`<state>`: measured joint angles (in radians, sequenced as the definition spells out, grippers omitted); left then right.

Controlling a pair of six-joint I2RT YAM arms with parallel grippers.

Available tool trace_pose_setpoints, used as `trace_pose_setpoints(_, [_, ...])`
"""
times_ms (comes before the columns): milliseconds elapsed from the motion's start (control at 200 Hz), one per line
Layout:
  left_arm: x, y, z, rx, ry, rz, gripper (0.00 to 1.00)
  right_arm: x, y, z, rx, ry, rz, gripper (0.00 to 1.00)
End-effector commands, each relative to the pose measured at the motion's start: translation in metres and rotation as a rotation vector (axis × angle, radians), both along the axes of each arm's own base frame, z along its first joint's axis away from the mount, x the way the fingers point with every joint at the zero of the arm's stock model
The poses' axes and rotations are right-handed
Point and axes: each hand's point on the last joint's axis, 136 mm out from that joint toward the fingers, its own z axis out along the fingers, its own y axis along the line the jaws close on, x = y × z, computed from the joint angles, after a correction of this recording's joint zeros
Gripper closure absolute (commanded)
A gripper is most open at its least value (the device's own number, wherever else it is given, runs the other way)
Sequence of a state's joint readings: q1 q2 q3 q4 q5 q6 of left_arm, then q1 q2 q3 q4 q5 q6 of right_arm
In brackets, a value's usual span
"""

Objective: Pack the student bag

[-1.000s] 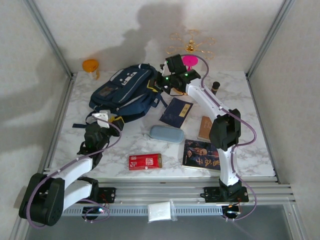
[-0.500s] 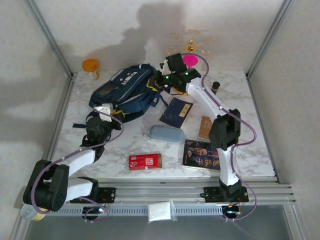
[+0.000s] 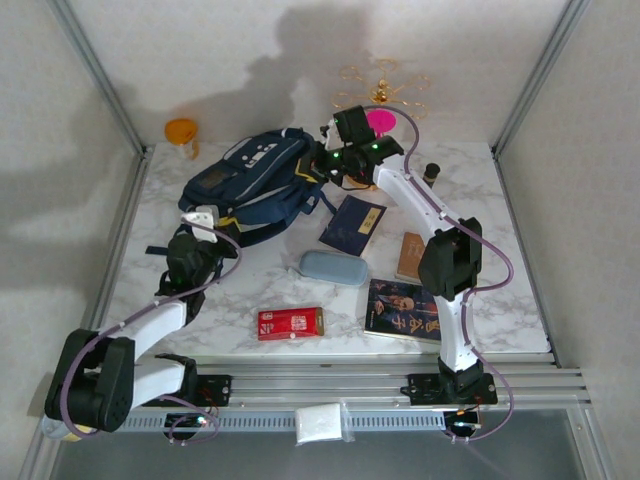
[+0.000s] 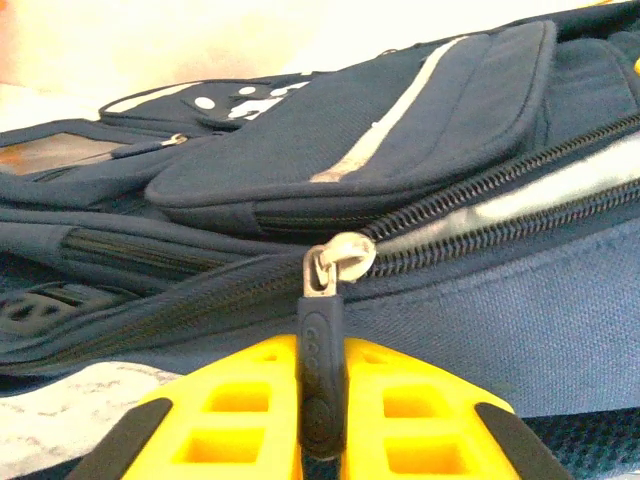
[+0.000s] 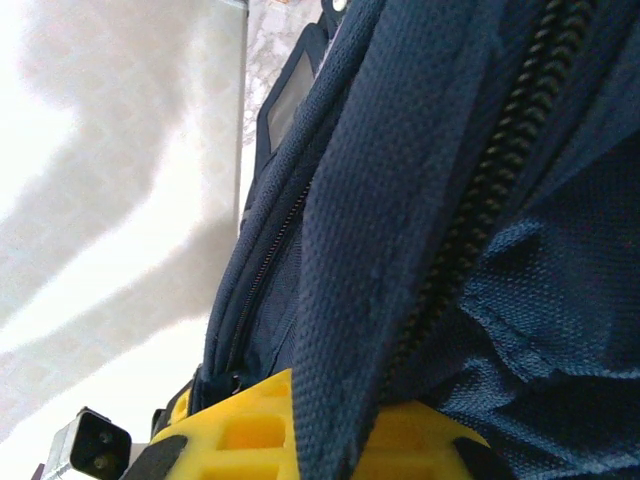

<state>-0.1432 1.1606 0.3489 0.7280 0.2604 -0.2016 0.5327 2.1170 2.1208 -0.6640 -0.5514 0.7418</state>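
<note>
I see one dark blue bag (image 3: 255, 185) with white patches and a pale stripe. It lies at the back left of the counter (image 3: 500, 300). Its zip (image 4: 480, 215) gapes a little, but I can't see inside. My left hand (image 4: 320, 400) is clenched on the zip pull (image 4: 321, 320). My right hand (image 5: 330, 420) is clenched on the bag's cloth. There are three books, a blue book, a brown book and a black book (image 3: 400, 308). There is also one closed case (image 3: 334, 267) and one red box (image 3: 291, 323).
</note>
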Motion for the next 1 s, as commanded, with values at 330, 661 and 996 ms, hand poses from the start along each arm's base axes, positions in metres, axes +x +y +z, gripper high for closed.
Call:
trace_pose_setpoints(330, [-0.011, 0.042, -0.026, -0.119, 0.155, 0.196, 1.00, -0.006, -0.012, 0.069, 0.106, -0.158, 0.037, 1.00])
trace_pose_setpoints(661, [-0.009, 0.102, -0.055, -0.150, 0.295, 0.523, 1.00, -0.017, -0.011, 0.082, 0.141, -0.179, 0.100, 1.00])
trace_pose_setpoints(996, [0.012, 0.059, -0.035, -0.161, 0.224, 0.308, 1.00, -0.019, -0.003, 0.046, 0.100, -0.114, 0.050, 0.89])
